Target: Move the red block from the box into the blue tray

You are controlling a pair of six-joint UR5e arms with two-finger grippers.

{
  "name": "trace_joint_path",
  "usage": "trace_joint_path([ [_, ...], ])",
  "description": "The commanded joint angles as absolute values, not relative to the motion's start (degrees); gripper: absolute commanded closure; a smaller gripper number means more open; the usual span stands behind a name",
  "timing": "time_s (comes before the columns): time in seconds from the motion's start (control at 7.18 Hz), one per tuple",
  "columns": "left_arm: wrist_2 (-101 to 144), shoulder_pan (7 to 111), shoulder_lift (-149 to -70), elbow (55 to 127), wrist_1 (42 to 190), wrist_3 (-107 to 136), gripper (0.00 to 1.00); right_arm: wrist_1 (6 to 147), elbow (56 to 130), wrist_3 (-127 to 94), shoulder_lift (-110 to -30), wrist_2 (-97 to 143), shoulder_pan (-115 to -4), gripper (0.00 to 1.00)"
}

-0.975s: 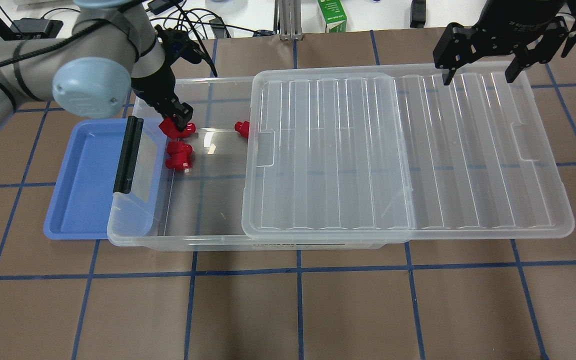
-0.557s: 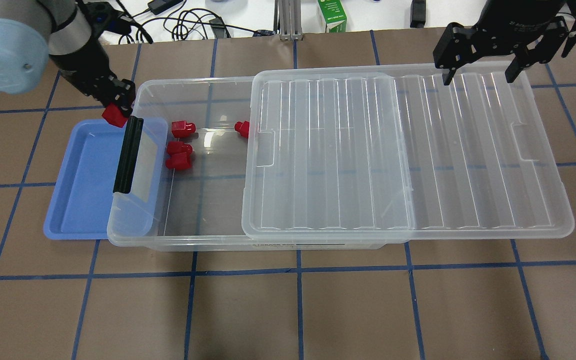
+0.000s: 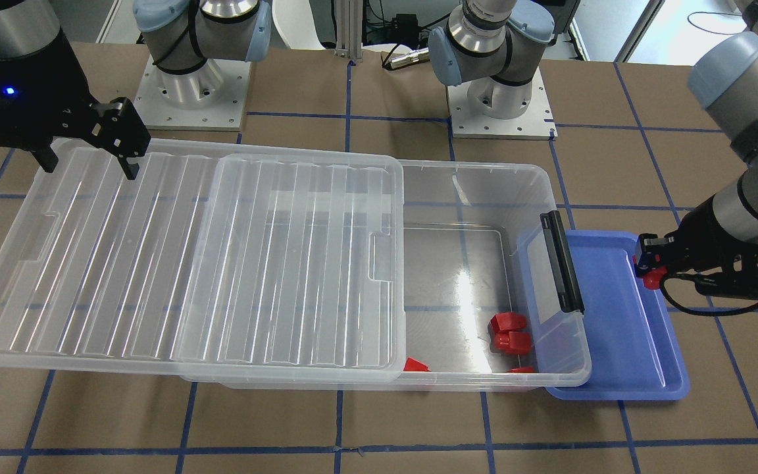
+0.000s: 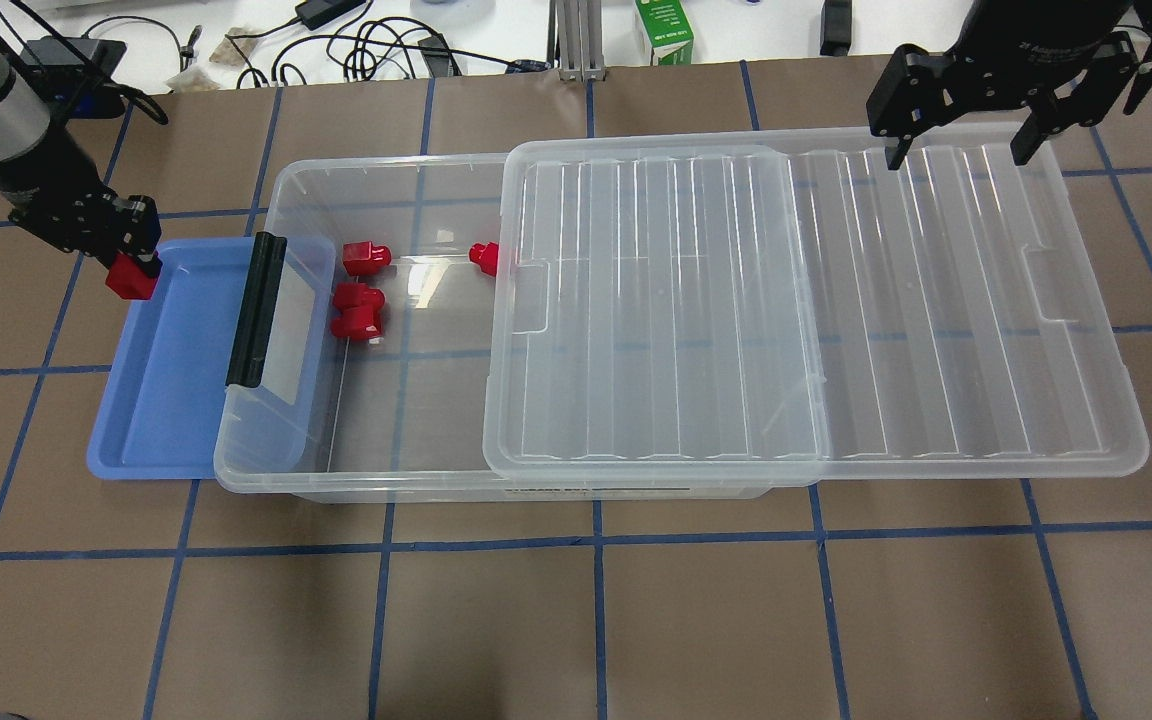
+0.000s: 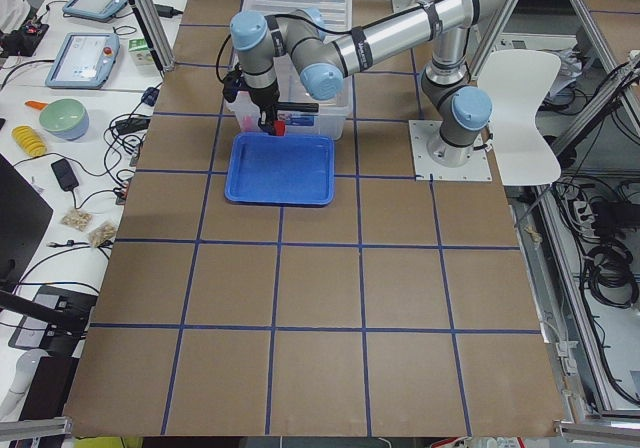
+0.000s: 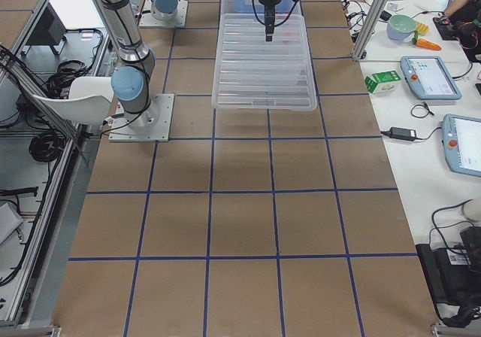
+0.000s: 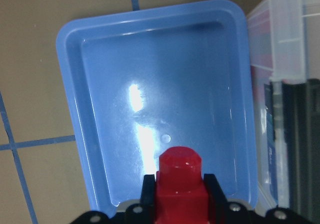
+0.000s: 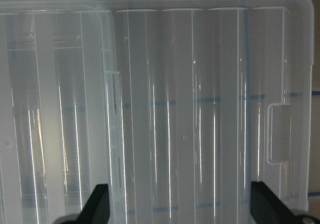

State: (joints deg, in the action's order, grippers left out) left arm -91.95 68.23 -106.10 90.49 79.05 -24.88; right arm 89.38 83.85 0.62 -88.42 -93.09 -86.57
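Note:
My left gripper [image 4: 132,268] is shut on a red block [image 4: 131,281] and holds it above the far left rim of the blue tray [image 4: 171,400]. In the left wrist view the red block [image 7: 180,184] sits between the fingers with the tray [image 7: 165,84] below. Several more red blocks [image 4: 360,296] lie in the open left end of the clear box [image 4: 386,470]. My right gripper [image 4: 966,150] is open and empty above the far edge of the lid [image 4: 816,310].
The ribbed lid is slid to the right and overhangs the box's right end. The black latch [image 4: 256,310] stands between the box and the tray. A green carton [image 4: 664,30] and cables lie at the table's far edge.
My left gripper has carried the red block out of the box, leftward past the latch, to the tray's far left rim. The right arm has not moved.

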Motion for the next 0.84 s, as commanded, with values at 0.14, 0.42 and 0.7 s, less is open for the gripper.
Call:
trace_joint_path([
  [0.14,-92.2,67.9,-113.2,94.4,71.7,-21.9,1.00,89.4,83.8,0.6,-88.4,-93.1,-86.6,0.00],
  [0.42,-92.3,67.9,-116.7,94.8,70.7,-21.0,1.00,89.4,83.8,0.6,-88.4,-93.1,-86.6,0.00],
  [0.7,-92.3,67.9,-118.3,94.8,70.5,-20.9,1.00,89.4,83.8,0.6,-88.4,-93.1,-86.6,0.00],
])
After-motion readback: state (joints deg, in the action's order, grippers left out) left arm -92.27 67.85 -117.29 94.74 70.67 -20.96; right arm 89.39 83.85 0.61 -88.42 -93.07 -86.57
